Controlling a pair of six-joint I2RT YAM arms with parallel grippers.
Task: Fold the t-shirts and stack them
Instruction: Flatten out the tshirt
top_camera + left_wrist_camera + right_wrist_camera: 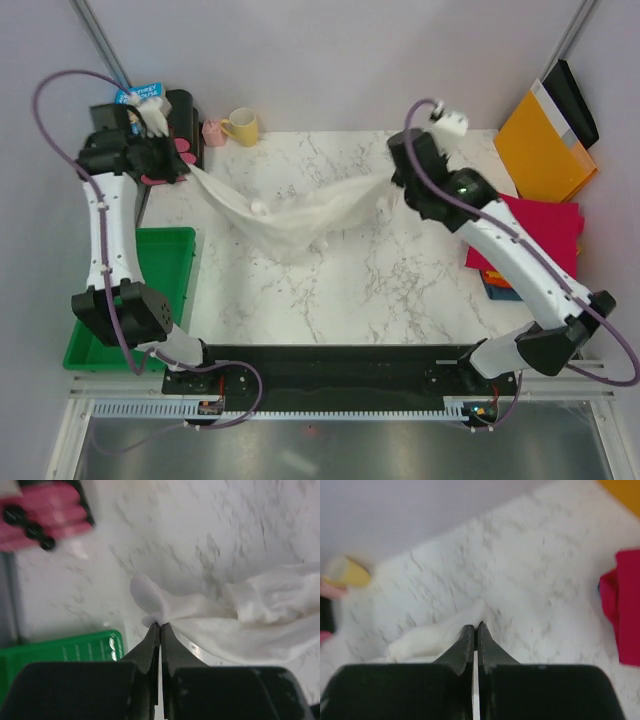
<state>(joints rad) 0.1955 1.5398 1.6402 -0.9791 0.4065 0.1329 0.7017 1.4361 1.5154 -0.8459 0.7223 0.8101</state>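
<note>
Two thin pinches: left fingers point(148, 650) and right fingers point(465, 645) are clamped on opposite ends of the white t-shirt point(290, 220), which sags over the worktop point(400, 290). Risk: the cloth slips free under tension.

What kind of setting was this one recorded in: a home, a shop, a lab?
Likely a robot lab cell, not a home: left arm and right arm mounted at a marbled table, plain white walls on metal posts, a green bin.
</note>
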